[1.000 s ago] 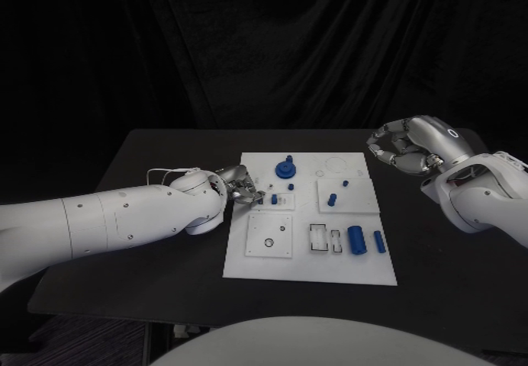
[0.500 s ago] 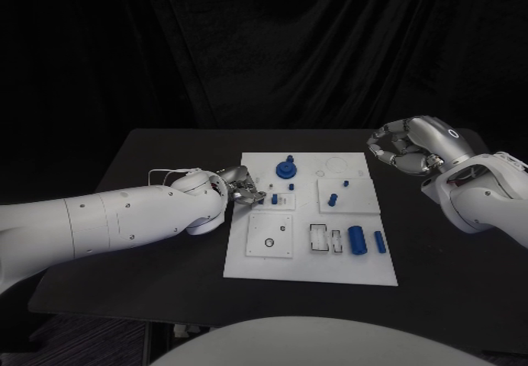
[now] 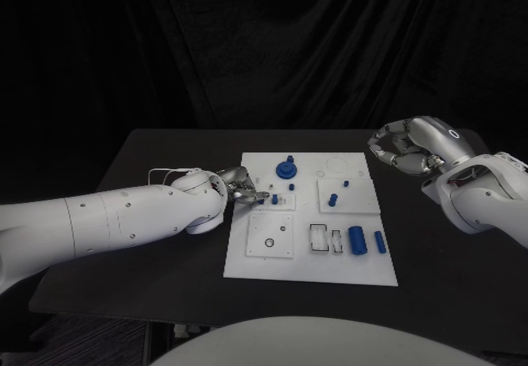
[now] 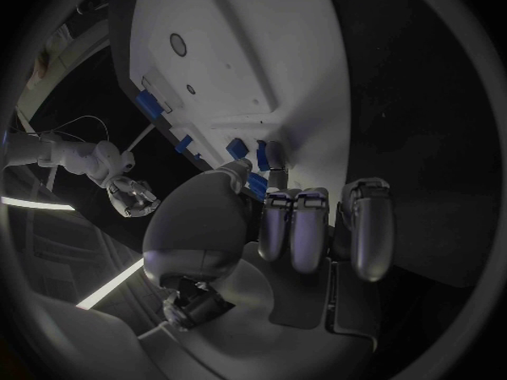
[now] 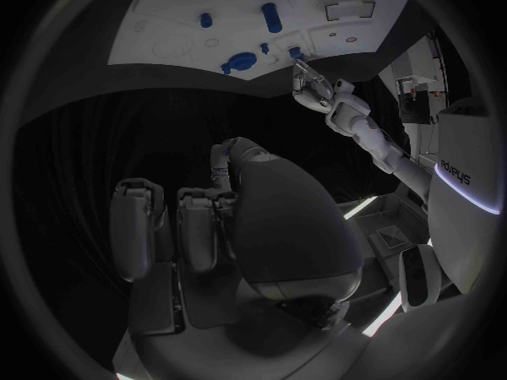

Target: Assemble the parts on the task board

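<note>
A flat white rectangular task board (image 3: 311,267) lies mid-bench, carrying small blue plastic parts (image 3: 356,239), some upright, two cylinders lying flat.

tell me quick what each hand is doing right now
Left hand: at the task board, fingers by a small blue part; a grip cannot be told.
Right hand: fingers curled in, holding nothing.

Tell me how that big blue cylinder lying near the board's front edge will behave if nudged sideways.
The cylinder lies on its side on the flat board, so it will probably roll. It looks solid and stiff. A slimmer blue rod lies close beside it and could get bumped.
</note>
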You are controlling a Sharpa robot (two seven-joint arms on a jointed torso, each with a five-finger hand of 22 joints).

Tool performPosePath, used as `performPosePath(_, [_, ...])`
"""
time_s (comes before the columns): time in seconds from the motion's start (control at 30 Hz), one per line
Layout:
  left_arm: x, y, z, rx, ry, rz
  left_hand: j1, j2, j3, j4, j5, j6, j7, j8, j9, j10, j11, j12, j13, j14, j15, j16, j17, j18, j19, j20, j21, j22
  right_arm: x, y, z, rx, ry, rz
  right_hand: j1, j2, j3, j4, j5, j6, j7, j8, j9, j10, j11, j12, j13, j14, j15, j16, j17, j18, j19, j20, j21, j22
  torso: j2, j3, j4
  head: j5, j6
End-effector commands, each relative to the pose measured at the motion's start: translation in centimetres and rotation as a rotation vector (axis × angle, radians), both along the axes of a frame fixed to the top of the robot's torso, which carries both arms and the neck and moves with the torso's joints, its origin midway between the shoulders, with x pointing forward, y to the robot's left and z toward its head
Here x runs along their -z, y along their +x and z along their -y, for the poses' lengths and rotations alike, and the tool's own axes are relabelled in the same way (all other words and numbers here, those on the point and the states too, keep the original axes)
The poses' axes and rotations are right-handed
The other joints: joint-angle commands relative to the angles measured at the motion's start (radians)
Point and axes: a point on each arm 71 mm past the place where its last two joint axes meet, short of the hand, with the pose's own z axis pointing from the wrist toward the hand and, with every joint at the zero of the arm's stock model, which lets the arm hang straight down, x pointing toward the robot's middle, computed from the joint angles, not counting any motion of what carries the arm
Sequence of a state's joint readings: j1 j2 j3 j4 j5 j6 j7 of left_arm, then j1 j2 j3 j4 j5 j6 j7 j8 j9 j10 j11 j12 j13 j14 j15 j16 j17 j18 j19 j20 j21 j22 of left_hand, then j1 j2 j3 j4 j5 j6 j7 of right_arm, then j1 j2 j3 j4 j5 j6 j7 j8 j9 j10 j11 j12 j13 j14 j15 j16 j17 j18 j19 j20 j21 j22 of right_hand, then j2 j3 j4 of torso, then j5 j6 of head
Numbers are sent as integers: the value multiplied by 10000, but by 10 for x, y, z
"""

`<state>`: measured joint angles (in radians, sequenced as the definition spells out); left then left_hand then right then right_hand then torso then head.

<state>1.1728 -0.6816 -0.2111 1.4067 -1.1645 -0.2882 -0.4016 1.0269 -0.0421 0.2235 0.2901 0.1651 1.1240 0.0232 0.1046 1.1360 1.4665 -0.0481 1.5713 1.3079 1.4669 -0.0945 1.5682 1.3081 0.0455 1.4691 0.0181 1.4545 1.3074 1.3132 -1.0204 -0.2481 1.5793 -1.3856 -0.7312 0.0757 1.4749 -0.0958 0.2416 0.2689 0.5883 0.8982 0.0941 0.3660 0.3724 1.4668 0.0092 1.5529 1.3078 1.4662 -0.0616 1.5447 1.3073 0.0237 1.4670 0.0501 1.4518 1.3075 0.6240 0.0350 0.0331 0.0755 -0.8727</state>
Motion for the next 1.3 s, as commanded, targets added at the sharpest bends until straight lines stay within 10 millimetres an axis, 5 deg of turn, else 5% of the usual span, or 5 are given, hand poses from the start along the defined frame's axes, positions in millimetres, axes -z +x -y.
performPosePath(0.03, [2,-1,0,108,15,-187,-256,-12,-308,-5,-120,-25,69,-62,-48,1043,80,-5,2629,1039,56,26,2627,-74,221,55,-56,1833,0,0,1,132,70,82,10,29,34,6,50,79,-9,37,-8,819,47,-30,2382,962,93,-56,2329,75,430,72,-59,2218,1,-8,3,21,1])
performPosePath(0.3, [2,0,-1,143,-40,-111,-719,104,-1023,1,-520,-75,105,-167,-121,1043,111,-5,2629,1039,83,26,2627,-69,213,80,-88,1842,0,-1,1,146,96,137,-9,24,31,14,50,97,-12,47,-7,830,45,-20,2394,963,92,-53,2332,75,431,72,-59,2218,13,-15,11,8,1])
performPosePath(0.5, [1,0,-2,223,-140,0,-1770,486,-1927,31,-1086,-282,197,-321,-205,1043,192,-5,2629,1039,150,26,2627,-62,197,139,-134,1851,0,0,1,151,89,118,-9,24,31,14,50,97,-12,47,-7,830,45,-20,2394,963,92,-53,2332,75,431,72,-59,2218,11,-7,16,11,1])
performPosePath(1.0, [1,2,-1,395,-290,152,-2610,1883,-3504,31,-1081,-259,169,40,358,1043,185,-5,2629,1039,164,26,2627,-39,149,173,-254,1867,1,-1,0,145,87,51,-51,19,27,35,55,117,-18,56,-10,828,40,-22,2391,963,89,-56,2328,74,435,71,-53,2220,15,-2,-1,11,1])
performPosePath(1.3, [1,2,-1,482,-288,110,-2336,2300,-3918,26,-916,-69,84,326,775,1043,120,-5,2629,1039,119,26,2627,-33,141,135,-292,1881,1,0,0,185,75,37,-55,21,29,37,58,119,-20,56,-12,833,38,-18,2396,964,89,-51,2334,73,437,71,-50,2221,8,-5,-9,5,1])
